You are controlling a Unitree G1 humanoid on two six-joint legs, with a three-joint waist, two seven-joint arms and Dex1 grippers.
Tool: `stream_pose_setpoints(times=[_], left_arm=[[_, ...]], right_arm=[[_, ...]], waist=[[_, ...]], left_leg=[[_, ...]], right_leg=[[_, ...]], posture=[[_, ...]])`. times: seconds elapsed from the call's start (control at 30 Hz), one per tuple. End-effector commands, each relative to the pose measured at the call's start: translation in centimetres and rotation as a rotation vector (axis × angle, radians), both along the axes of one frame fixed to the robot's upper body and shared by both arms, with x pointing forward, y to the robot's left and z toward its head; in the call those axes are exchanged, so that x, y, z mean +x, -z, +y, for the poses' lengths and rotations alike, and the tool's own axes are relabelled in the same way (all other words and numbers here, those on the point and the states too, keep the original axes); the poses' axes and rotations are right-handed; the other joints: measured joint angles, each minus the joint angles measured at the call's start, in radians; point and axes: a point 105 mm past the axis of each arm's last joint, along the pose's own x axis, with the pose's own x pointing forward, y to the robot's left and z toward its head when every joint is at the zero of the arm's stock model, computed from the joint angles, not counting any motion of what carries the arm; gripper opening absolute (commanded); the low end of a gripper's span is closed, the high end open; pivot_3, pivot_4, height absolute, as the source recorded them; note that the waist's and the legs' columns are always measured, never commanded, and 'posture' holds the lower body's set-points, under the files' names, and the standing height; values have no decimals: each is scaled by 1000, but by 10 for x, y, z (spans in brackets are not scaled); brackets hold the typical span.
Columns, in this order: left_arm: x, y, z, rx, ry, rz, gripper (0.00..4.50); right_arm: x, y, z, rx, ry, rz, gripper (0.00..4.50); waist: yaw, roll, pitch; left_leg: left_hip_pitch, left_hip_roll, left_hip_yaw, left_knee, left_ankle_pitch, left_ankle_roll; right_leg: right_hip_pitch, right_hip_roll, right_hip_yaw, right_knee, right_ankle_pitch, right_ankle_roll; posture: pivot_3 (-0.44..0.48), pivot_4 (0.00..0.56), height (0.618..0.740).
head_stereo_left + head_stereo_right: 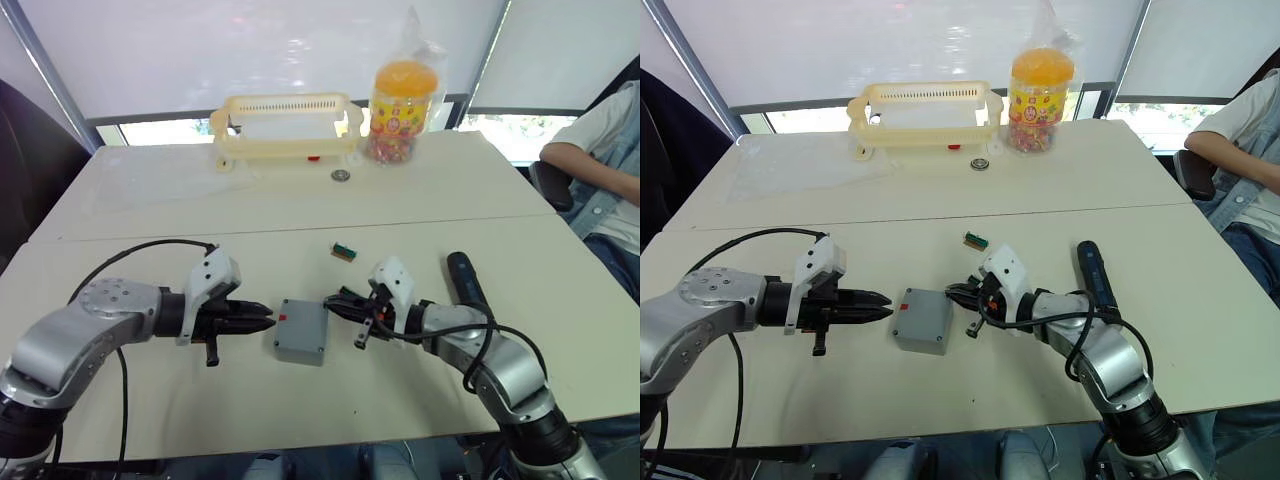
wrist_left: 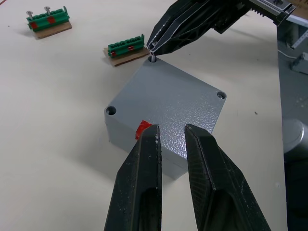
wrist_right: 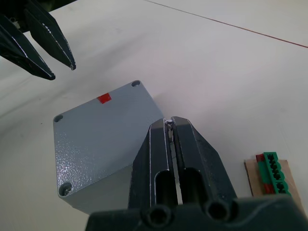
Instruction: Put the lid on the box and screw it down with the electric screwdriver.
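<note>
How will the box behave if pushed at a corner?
The box is squat and flat-based, so it probably slides rather than tips. It looks rigid plastic. The left gripper is open beside it, so it may shift.

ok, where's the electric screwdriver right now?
The long black cylindrical electric screwdriver lies on the table to the robot's right, beside the right arm, untouched; the right gripper is at the grey square plastic box instead.
</note>
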Motion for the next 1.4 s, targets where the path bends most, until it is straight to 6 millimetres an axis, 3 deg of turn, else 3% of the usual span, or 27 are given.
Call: stream_pose_setpoints(times=[0.03, 0.33, 0.4, 0.63, 0.7, 0.83, 0.9, 1.0, 1.17, 1.27, 1.4], left_arm=[[-2, -5, -4, 0, 21, -34, 759], [-2, -4, -5, -3, 19, -32, 759], [-2, -4, -4, -2, 18, -31, 759], [-1, -12, -5, -34, 30, -29, 759], [1, -15, -5, -36, 34, -33, 759], [4, -23, -9, -40, 81, -59, 759], [1, -32, -18, -53, 149, -83, 759], [-3, -41, -32, -59, 245, -112, 759], [-14, -36, -52, -15, 397, -149, 759], [-21, -29, -65, -28, 465, -150, 759], [-24, -21, -76, -40, 500, -167, 759]], right_arm=[[-2, -6, 2, -2, -18, -31, 39], [5, -4, 2, -13, -4, -57, 39], [6, -8, 1, -11, -4, -69, 611], [-3, -40, -6, 43, -32, -125, 3788], [-9, -47, -11, 39, -56, -114, 3788], [-6, -70, -38, 108, 27, -32, 3788], [1, -86, -64, 129, 119, 2, 3788], [5, -94, -105, 64, 261, 96, 4458], [-3, -74, -174, -190, 565, 400, 4458], [-10, -67, -193, -230, 621, 521, 4458], [-18, -55, -204, -271, 646, 635, 4458]], waist=[[0, 0, 0], [0, 0, 0], [0, 0, 0], [2, 0, 0], [3, 0, 0], [3, 0, 0], [3, 0, 0], [9, 0, 0], [4, 0, 0], [-1, 0, 0], [1, 0, 0]], left_leg=[[0, 0, 0, 0, 0, 0], [0, 0, 0, 0, 0, 0], [0, 0, 0, 0, 0, 0], [0, 0, 0, 0, 0, 0], [0, 0, 0, 0, 0, 0], [0, 0, 0, 0, 0, 0], [0, 0, 0, 0, 0, 0], [-1, 0, -1, 1, 0, 0], [-2, 0, 3, 1, -1, 1], [-1, 0, 6, 1, -1, 2], [-1, 1, 6, 1, -1, 2]], right_leg=[[0, 0, 0, 0, 0, 0], [0, 0, 0, 0, 0, 0], [0, 0, 0, 0, 0, 0], [0, 0, 0, 0, 0, 0], [0, 0, 0, 0, 0, 0], [1, 0, 0, 0, 0, 0], [1, 0, 0, 0, 0, 0], [0, -1, -1, -1, 0, 0], [1, -2, -1, -2, 0, 0], [1, -2, 0, -2, 0, 0], [1, -1, 0, -2, 0, 0]], posture=[[0, 150, 740], [0, 150, 740], [0, 150, 740], [0, 150, 740], [0, 150, 740], [0, 150, 740], [0, 150, 740], [0, 150, 740], [0, 150, 740], [0, 150, 740], [0, 150, 740]])
